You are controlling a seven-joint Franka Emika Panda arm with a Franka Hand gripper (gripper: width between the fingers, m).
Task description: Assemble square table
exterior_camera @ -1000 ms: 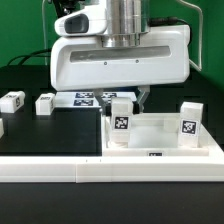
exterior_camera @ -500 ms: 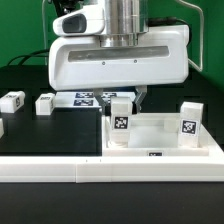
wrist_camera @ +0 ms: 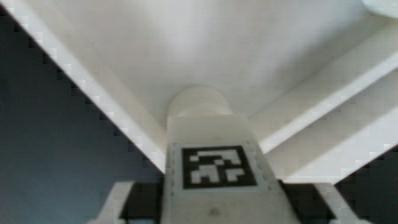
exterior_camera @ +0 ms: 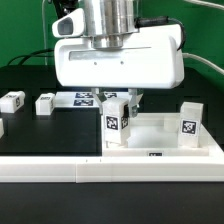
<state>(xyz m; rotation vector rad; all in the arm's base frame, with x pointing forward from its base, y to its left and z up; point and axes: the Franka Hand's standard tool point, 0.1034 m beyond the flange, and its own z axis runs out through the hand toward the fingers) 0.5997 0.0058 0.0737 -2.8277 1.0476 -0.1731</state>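
Got the gripper clamped on a leg, upright at one corner of the square table slab, over by the near edge of the black tabletop. Best to keep it dead vertical and twist it down into the socket, no tilting. Decent free room beside the slab, but mind the second leg at the next corner toward the exterior view's right, and the border rail along that near edge.
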